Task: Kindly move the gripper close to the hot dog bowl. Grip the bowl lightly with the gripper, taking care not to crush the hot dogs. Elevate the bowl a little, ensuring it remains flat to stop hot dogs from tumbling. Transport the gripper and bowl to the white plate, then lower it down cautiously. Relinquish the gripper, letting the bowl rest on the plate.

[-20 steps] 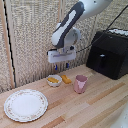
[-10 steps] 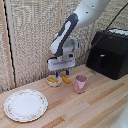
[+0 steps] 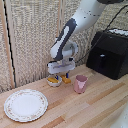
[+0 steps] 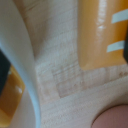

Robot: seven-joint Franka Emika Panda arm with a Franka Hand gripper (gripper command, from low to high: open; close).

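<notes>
The hot dog bowl (image 3: 54, 80), small and white with yellow-orange hot dogs (image 3: 52, 78) in it, sits on the wooden table near the back wall. My gripper (image 3: 60, 74) is low over the bowl's edge on the exterior view's right, with its fingers down at rim height, open and holding nothing. The white plate (image 3: 26, 105) lies apart at the front of the exterior view's left. In the blurred wrist view the bowl rim (image 4: 25, 75) curves past very close, with yellow food (image 4: 11, 97) inside it.
A lone orange block (image 3: 66, 78) lies right beside the bowl; it also shows in the wrist view (image 4: 102, 35). A pink cup (image 3: 80, 83) stands a little further to the exterior view's right. A black appliance (image 3: 110, 52) stands at the back.
My gripper has come down from above the bowl to rim height beside it. The bowl, plate and cup have not moved.
</notes>
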